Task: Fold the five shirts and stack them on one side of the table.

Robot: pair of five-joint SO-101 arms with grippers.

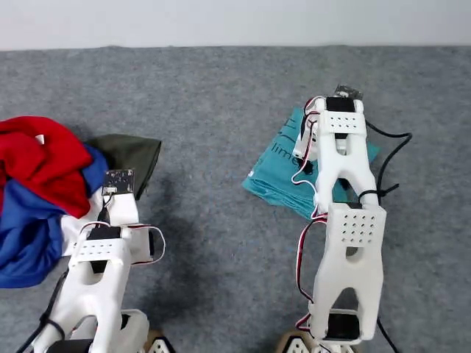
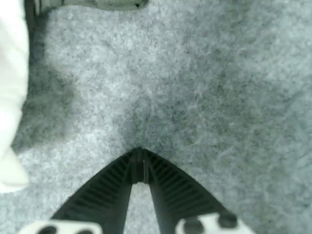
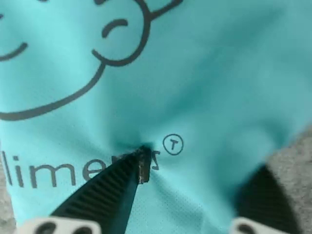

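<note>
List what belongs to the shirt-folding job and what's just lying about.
Job: teal shirt, red shirt, blue shirt, dark green shirt, white shirt.
Just there: grey carpet, pale wall.

The teal shirt (image 3: 219, 87) is carrying dark lowercase lettering (image 3: 44, 168) beneath a line drawing (image 3: 114, 46), with a small circled mark (image 3: 173, 145) just beside it. The word's end is being covered, so it is probably incomplete.
</note>
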